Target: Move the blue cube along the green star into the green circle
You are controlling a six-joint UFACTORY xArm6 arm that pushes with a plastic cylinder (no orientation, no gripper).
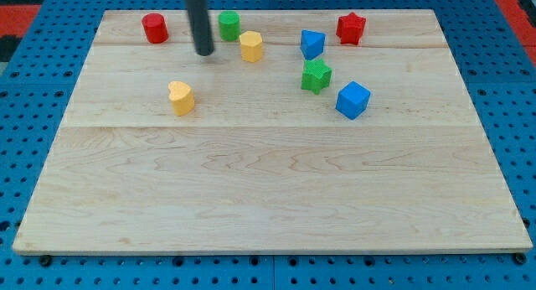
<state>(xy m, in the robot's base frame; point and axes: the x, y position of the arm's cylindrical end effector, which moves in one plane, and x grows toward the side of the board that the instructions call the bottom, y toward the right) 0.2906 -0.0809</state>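
The blue cube (353, 100) lies right of centre on the wooden board (268, 198). The green star (316, 75) sits just up and left of it, close but apart. The green circle (229, 25) stands near the view's top, left of centre. My tip (203, 52) rests on the board just below and left of the green circle, far to the left of the blue cube.
A second blue block (312, 44) lies above the green star. A red star (351, 28) is at the top right, a red cylinder (154, 28) at the top left. A yellow block (250, 46) sits right of my tip; a yellow heart (181, 97) lies lower left.
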